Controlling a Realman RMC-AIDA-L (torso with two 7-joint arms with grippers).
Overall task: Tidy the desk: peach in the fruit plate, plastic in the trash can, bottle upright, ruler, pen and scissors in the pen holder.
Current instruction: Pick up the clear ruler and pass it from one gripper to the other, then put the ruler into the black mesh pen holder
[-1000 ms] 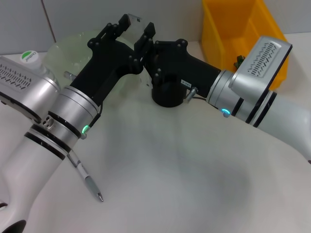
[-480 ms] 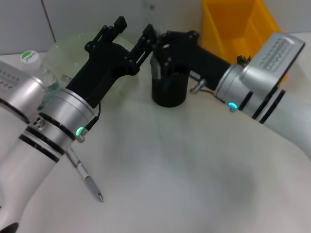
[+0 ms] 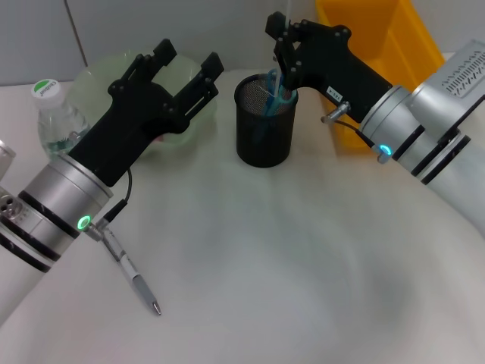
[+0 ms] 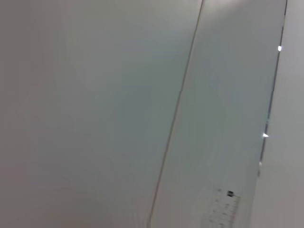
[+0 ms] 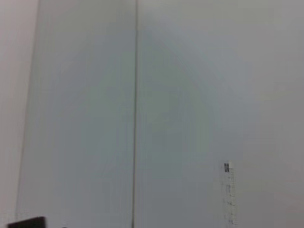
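Observation:
My right gripper (image 3: pixel 281 32) hangs over the black mesh pen holder (image 3: pixel 263 133), shut on the clear ruler (image 5: pixel 228 194), which stands upright; the ruler (image 4: pixel 222 212) also shows in the left wrist view. Blue scissors (image 3: pixel 278 95) stand inside the holder. To its left, my left gripper (image 3: pixel 187 62) is open and holds nothing, above the pale green fruit plate (image 3: pixel 105 74). A sliver of pink, probably the peach (image 3: pixel 157 138), shows in the plate under that gripper. The bottle (image 3: pixel 51 115) stands upright at far left. The pen (image 3: pixel 133 277) lies on the desk (image 3: pixel 288 258). No plastic shows.
The yellow trash can (image 3: pixel 377 32) stands at the back right, partly behind my right arm. A grey wall runs along the back edge of the desk. Both wrist views face that wall.
The ruler went from my left gripper to my right. My left gripper opened and drew back to the left. My right gripper rose above the pen holder, uncovering the scissors inside it.

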